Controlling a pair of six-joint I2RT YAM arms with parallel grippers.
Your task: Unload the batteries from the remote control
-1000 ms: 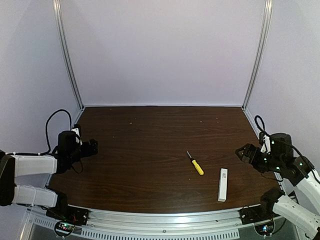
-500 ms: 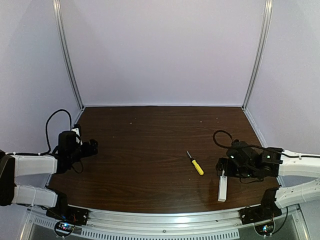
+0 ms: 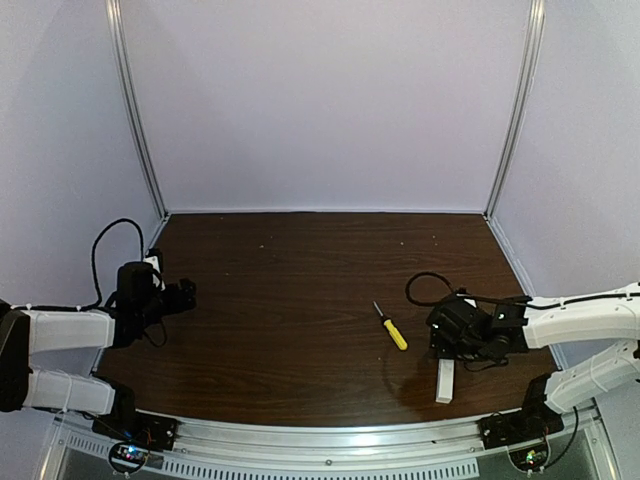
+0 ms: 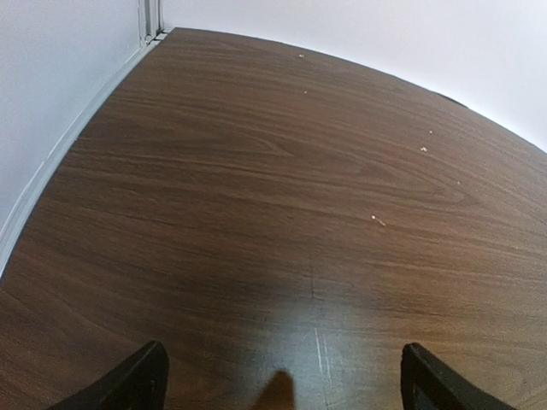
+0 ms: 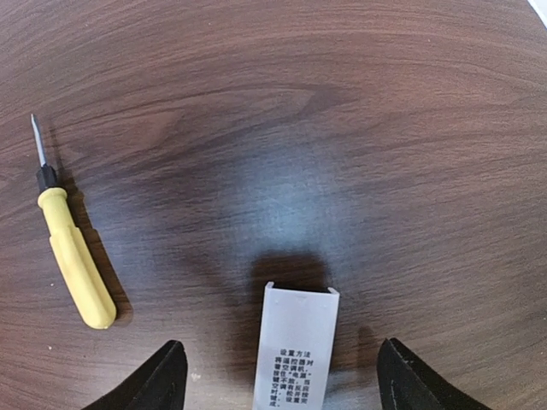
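From above, the dark brown wooden table [image 3: 300, 270] fills the middle of the frame. A small screwdriver with a yellow handle [image 3: 392, 329] lies right of the middle. Just to its right, near the lower edge of the table, lies the slim white remote control bar [image 3: 445, 382]. The right arm comes in from the right side of the frame. Its black right gripper [image 3: 441, 348] hangs over the far end of the remote and hides that end. At the left edge of the table, well apart from all this, the black left gripper [image 3: 183, 294] hangs low over bare wood. From this view you cannot tell how wide the fingers of either gripper stand.

The left wrist view shows that. The left gripper [image 4: 282, 380] has its two black fingers [image 4: 141, 383] far apart in the lower corners, with only brown wood and a few pale crumbs in view.

The right wrist view shows the right gripper [image 5: 286, 376] with its fingers [image 5: 167, 380] wide apart too, low in the frame. The end of the white remote [image 5: 297, 342] sits between them, touching neither one. Only this view shows the small black writing on the remote and the open notch at its top end. The yellow screwdriver [image 5: 75, 269] lies at the left, with its thin metal tip pointing to the upper left.
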